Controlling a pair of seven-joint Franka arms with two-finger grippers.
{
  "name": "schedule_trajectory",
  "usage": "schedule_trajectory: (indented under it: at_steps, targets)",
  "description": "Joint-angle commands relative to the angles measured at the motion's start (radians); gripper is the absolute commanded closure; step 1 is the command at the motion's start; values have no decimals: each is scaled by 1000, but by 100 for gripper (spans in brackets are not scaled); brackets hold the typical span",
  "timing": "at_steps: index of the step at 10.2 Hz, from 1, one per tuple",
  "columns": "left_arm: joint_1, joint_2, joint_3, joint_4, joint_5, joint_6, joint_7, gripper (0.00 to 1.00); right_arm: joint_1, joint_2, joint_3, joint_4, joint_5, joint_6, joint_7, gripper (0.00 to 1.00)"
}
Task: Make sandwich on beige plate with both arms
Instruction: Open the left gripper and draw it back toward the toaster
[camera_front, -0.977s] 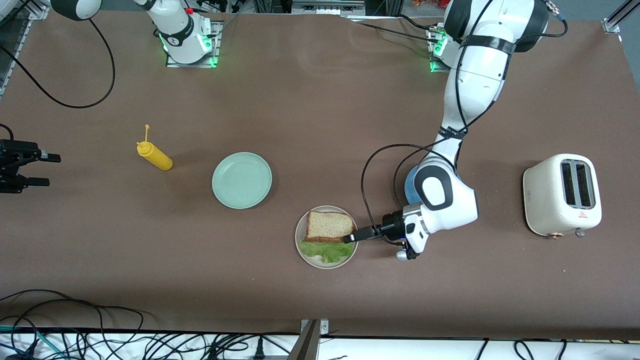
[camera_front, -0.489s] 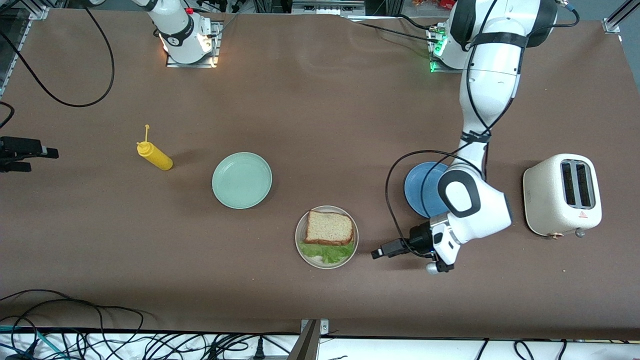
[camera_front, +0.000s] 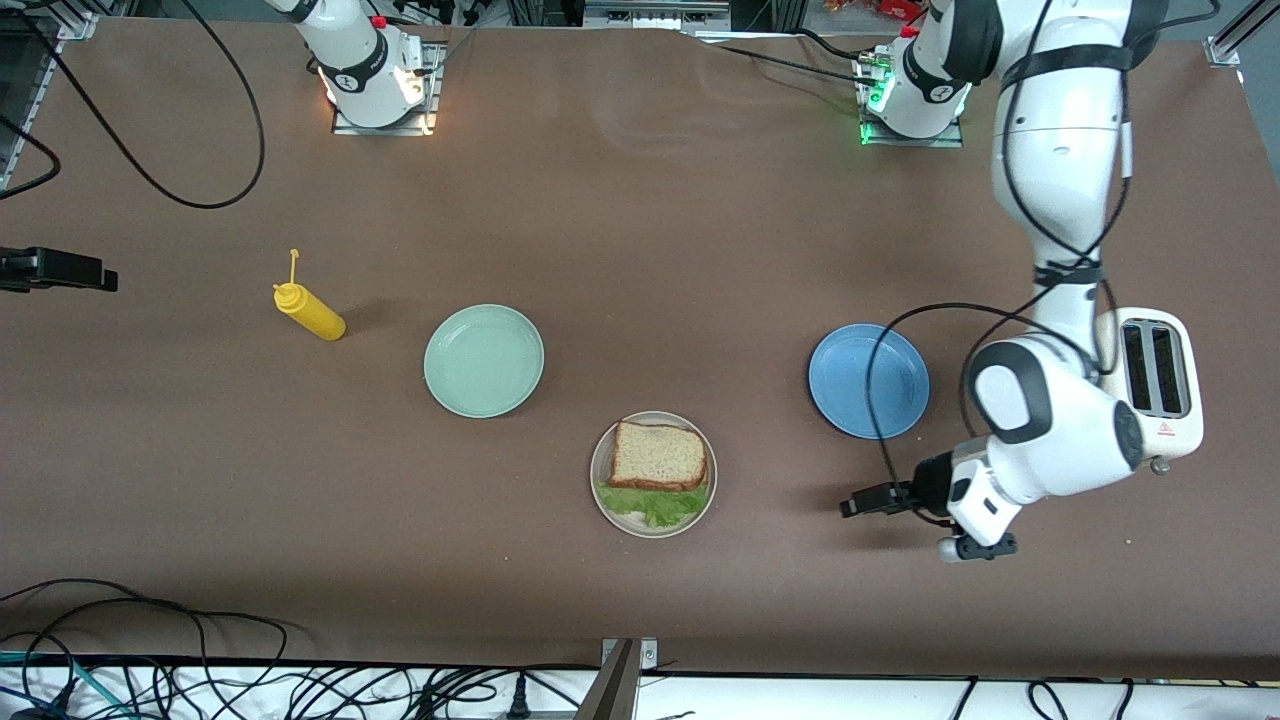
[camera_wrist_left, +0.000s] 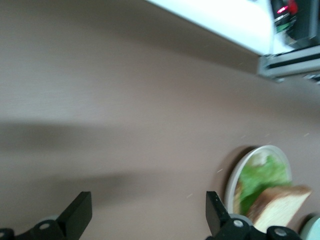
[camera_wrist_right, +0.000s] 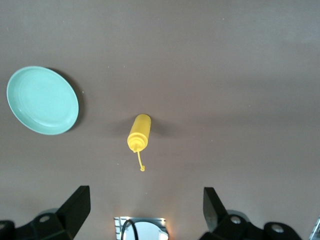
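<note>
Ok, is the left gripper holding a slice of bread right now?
No: the left gripper hangs open and empty over bare table, while the sandwich lies on the beige plate.

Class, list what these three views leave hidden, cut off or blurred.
- Bottom bread slice: front view, covered by the lettuce and the top slice on the beige plate.
- Right gripper: front view, mostly cut off at the edge.
- Sandwich: left wrist view, blurred and partly cropped.

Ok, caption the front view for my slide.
Finished sandwich on the beige plate, left gripper open nearby.
</note>
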Motion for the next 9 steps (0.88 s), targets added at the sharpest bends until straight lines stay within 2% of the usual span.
schedule_trajectory:
  at_steps: [1,3,5,6,9]
  targets:
    - [-3,-55,51,-15,192,-98,-36,0,-42,-206,74,-321,-33,168,86,0]
    - [-23,-68,117,-9,406,-183,-38,0,-62,-302,94,-503,-30,310,94,0]
    - [-12,-146,128,-9,510,-250,-38,0,-91,-337,146,-609,-32,396,132,0]
    - [-26,-161,162,-9,567,-305,-38,0,-102,-354,169,-635,-32,404,152,0]
    - [-28,-236,180,10,645,-502,-82,0,-87,-327,178,-618,-30,407,169,0]
